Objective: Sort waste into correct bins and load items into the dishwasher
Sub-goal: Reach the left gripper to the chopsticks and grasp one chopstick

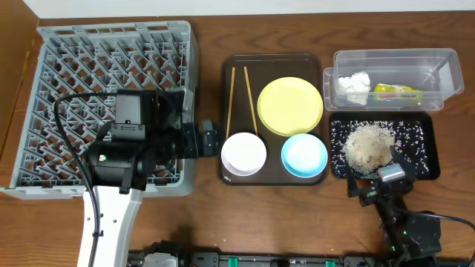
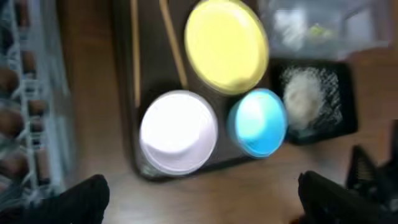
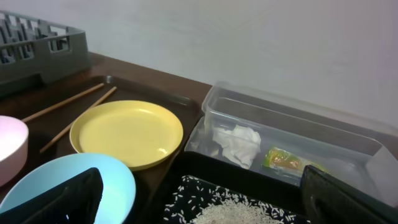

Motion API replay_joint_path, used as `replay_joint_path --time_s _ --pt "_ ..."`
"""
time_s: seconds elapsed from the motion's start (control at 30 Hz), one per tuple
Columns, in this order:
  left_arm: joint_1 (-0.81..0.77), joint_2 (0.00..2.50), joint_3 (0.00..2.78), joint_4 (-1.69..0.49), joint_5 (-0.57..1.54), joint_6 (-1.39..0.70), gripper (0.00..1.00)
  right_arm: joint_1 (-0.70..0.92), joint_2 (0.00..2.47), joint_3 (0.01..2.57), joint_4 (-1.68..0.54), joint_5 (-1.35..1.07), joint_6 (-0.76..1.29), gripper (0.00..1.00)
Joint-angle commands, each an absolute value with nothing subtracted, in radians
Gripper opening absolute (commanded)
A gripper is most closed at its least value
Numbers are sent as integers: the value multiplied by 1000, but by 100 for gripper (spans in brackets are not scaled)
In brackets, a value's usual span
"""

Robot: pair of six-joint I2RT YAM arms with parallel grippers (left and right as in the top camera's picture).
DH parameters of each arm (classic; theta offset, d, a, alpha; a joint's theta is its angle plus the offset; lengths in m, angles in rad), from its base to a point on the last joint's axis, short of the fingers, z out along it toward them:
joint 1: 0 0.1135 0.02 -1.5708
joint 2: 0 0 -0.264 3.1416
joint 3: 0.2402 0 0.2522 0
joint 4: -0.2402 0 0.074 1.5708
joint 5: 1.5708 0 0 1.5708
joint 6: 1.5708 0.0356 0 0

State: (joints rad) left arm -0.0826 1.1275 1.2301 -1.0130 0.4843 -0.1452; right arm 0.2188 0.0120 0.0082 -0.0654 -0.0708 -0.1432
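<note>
The yellow plate (image 1: 289, 105), white-pink bowl (image 1: 243, 153), light blue bowl (image 1: 304, 156) and chopsticks (image 1: 231, 100) lie on the dark brown tray (image 1: 271, 63). The tissue (image 1: 355, 84) and snack wrapper (image 1: 397, 92) lie in the clear tub (image 1: 393, 58). Rice scraps (image 1: 367, 144) lie in the black tray (image 1: 429, 148). The grey rack (image 1: 74, 52) stands at the left. My left gripper (image 1: 210, 139) is open and empty, between the rack and the white-pink bowl (image 2: 178, 132). My right gripper (image 1: 378, 182) is open and empty at the black tray's near edge (image 3: 186, 168).
The brown tray sits between the rack and the two bins. In the right wrist view the plate (image 3: 127, 134), blue bowl (image 3: 68, 180), tissue (image 3: 239, 143) and wrapper (image 3: 286, 160) show ahead. Bare wooden table (image 1: 260, 215) lies in front.
</note>
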Motion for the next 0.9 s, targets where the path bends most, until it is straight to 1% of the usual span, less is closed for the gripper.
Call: replay_joint_path --time_s 0.0,0.03,0.1,0.2,0.3,0.43,0.53,0.6,0.73,0.87 --pt "-104 1147 1242 -910 512 -286 98 228 5 6 -68 -72 -154 99" --pt "-113 1160 1242 -885 491 -303 99 228 5 6 -68 -72 -155 99" --pt "-145 1203 1245 -847 422 -305 92 228 5 6 -68 -72 -155 99" --pt "-197 1303 1280 -832 273 -304 90 228 5 6 -68 -72 -154 99" --pt "-240 1448 1351 -834 165 -261 89 228 5 6 -68 -72 -155 99" --pt "-279 1649 1441 -830 85 -218 89 228 5 6 -68 -72 -155 99" --pt "-304 1771 1464 -807 11 -209 89 228 5 6 -68 -72 -155 99" --pt "-314 1834 1464 -778 2 -207 87 228 5 6 -68 -72 -155 99" --pt "-337 1942 1464 -703 14 -207 72 228 5 6 -68 -72 -155 99" --pt "-362 2002 1464 -652 14 -207 67 228 5 6 -68 -72 -155 99"
